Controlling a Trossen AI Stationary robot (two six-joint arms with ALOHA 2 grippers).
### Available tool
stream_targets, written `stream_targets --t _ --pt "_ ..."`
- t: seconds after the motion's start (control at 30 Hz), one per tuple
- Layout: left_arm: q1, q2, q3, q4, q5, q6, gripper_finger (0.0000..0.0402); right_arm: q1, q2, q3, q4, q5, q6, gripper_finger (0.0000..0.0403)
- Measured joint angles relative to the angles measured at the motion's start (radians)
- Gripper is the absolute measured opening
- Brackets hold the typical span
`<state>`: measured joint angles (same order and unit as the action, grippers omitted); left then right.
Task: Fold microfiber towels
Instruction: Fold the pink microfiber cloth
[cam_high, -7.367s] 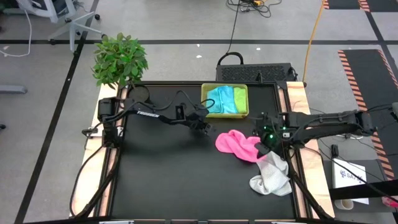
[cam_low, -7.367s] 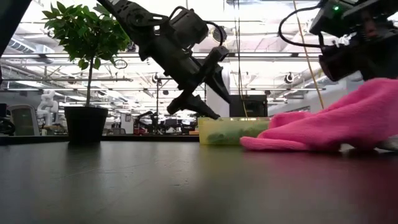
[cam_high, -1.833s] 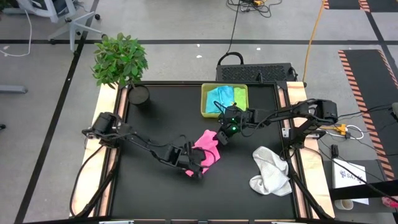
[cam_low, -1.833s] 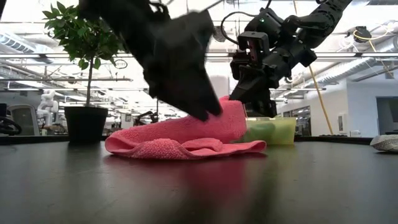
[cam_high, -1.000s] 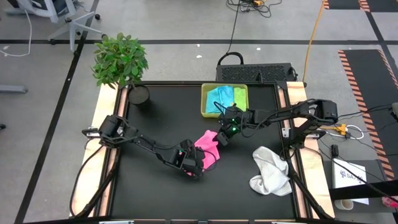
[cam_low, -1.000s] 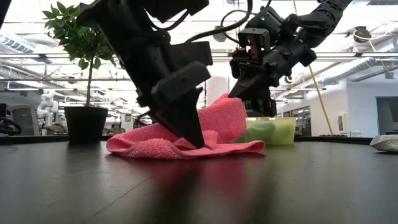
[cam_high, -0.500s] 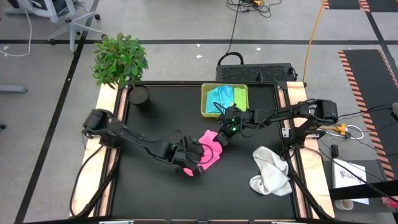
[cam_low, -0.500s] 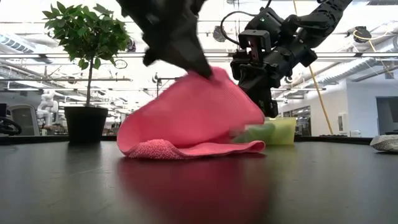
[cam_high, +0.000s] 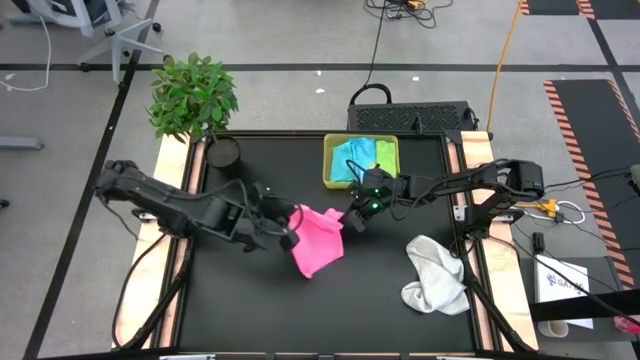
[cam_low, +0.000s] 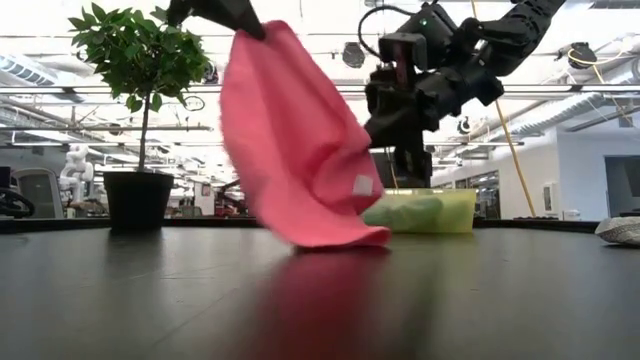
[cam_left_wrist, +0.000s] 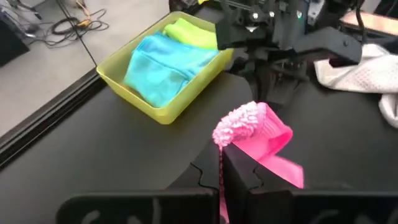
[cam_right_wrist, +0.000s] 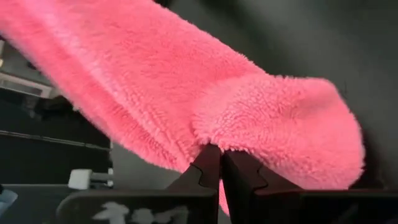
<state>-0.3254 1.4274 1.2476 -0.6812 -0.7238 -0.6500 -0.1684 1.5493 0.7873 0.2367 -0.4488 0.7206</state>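
We see the fluffy pink microfiber towel (cam_high: 318, 241) held up over the middle of the black tabletop (cam_high: 240, 300), its lower edge touching the surface in the low view. The left claw (cam_high: 291, 222) is pinched tight on one raised corner, and the right claw (cam_high: 349, 222) is clamped on the opposite edge. Behind them, a light blue towel (cam_high: 353, 159) and a lime green towel (cam_high: 385, 155) lie in the yellow-green plastic tray (cam_high: 361, 184). A crumpled white towel (cam_high: 437, 275) rests near the tabletop's right edge.
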Motion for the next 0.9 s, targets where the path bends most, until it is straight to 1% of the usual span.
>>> stream_targets --t 0.1,0.2,0.3,0.4,0.5,0.6,0.7,0.77,0.83,0.9 --pt "0.001 -0.009 0.0 -0.045 -0.008 -0.011 0.0002 0.0 -0.016 -0.002 0.079 0.004 0.001 0.0" --pt "0.001 -0.009 0.0 -0.051 -0.009 -0.016 0.0002 0.0 -0.049 -0.002 0.094 0.026 -0.026 0.0" --pt "0.004 -0.009 0.0 -0.027 -0.009 -0.019 0.0001 0.0 -0.081 -0.002 0.045 0.051 -0.094 0.0" --pt "0.01 -0.009 0.0 0.041 -0.009 -0.004 0.0001 0.0 -0.097 -0.002 -0.012 0.09 -0.152 0.0" --pt "0.015 -0.011 0.0 0.122 -0.009 0.044 0.0001 0.0 -0.101 -0.002 -0.071 0.138 -0.194 0.0" --pt "0.028 -0.013 0.0 0.216 -0.002 0.091 0.0001 0.001 -0.101 -0.001 -0.102 0.138 -0.21 0.0" --pt "0.043 -0.013 0.0 0.311 -0.001 0.135 0.0001 0.013 -0.101 -0.001 -0.097 0.134 -0.229 0.0" --pt "0.054 -0.013 0.0 0.352 0.017 0.157 0.0001 0.026 -0.105 -0.001 -0.078 0.137 -0.252 0.0" --pt "0.066 -0.015 0.0 0.357 0.035 0.158 0.0001 0.041 -0.107 -0.001 -0.055 0.166 -0.283 0.0" --pt "0.075 -0.015 0.0 0.353 0.046 0.152 0.0001 0.059 -0.122 -0.002 -0.047 0.223 -0.333 0.0"
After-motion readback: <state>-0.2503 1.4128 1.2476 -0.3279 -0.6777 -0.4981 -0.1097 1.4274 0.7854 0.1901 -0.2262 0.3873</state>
